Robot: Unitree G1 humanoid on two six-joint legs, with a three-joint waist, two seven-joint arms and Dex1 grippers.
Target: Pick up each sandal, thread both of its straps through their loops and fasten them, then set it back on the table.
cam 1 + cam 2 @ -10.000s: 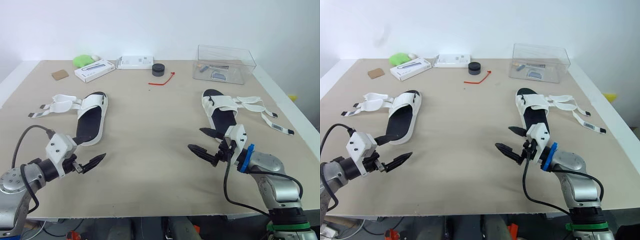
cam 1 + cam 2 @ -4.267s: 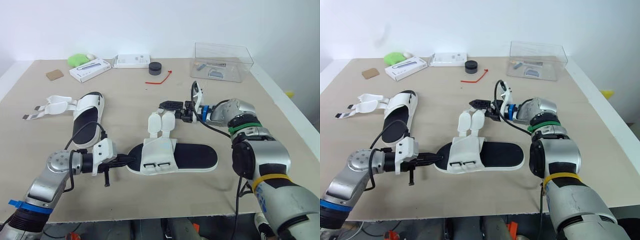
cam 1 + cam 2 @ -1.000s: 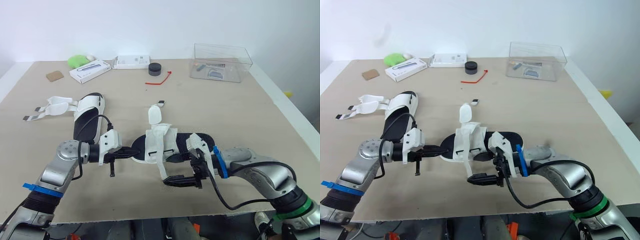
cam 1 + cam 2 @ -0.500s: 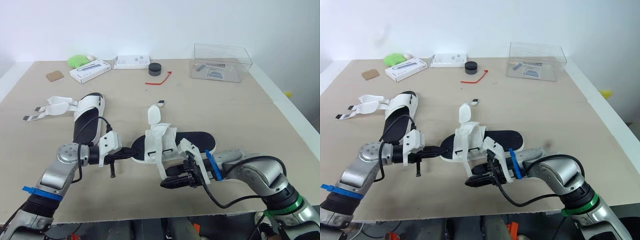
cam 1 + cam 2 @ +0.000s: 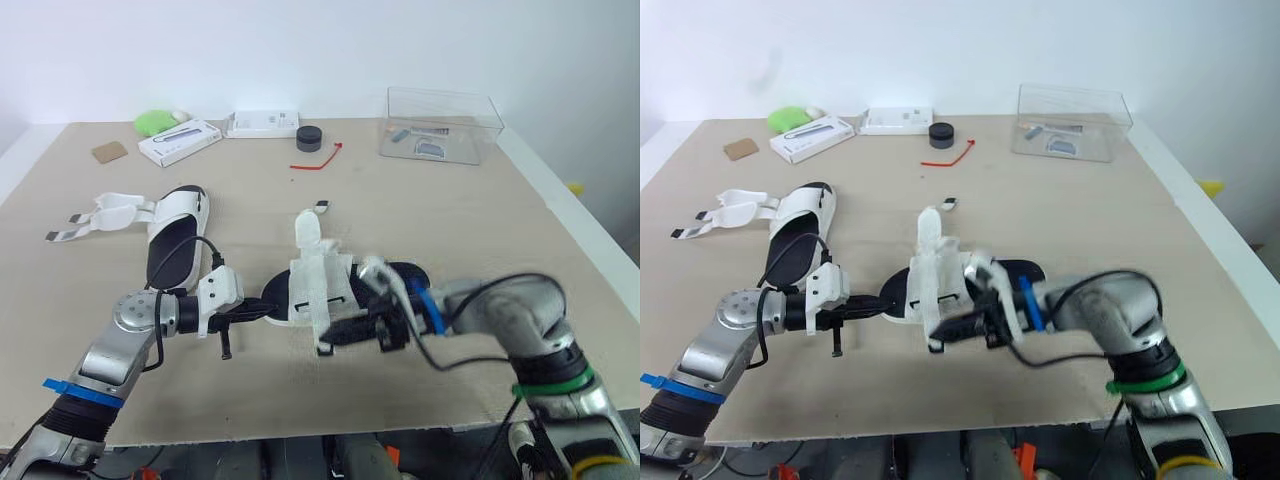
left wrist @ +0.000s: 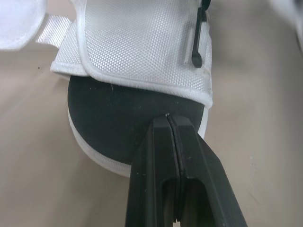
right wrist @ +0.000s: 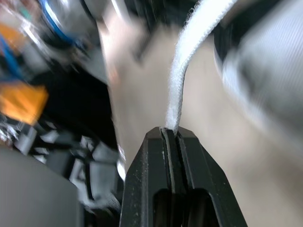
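One white sandal with a black insole (image 5: pixel 405 278) lies mid-table, its white mesh upper (image 5: pixel 322 285) raised. My right gripper (image 5: pixel 328 340) is at its near side, shut on the lower strap (image 7: pixel 182 80), which runs straight into the closed fingertips. The sandal's other strap (image 5: pixel 308 230) lies loose on the table behind it. My left gripper (image 5: pixel 268 307) is shut, its tips resting on the black insole (image 6: pixel 118 127) at the sandal's left end. The second sandal (image 5: pixel 178 238) lies at the left with both straps (image 5: pixel 105 212) spread open on the table.
A clear plastic box (image 5: pixel 442 125) stands at the back right. Along the back edge are two white boxes (image 5: pixel 185 140) (image 5: pixel 265 123), a black round object (image 5: pixel 310 137), a red tie (image 5: pixel 320 160), a green object (image 5: pixel 155 122) and a brown square (image 5: pixel 107 151).
My right gripper has gone from open to shut on the lower strap and drawn in toward the sandal. The left gripper has moved to the sandal's end.
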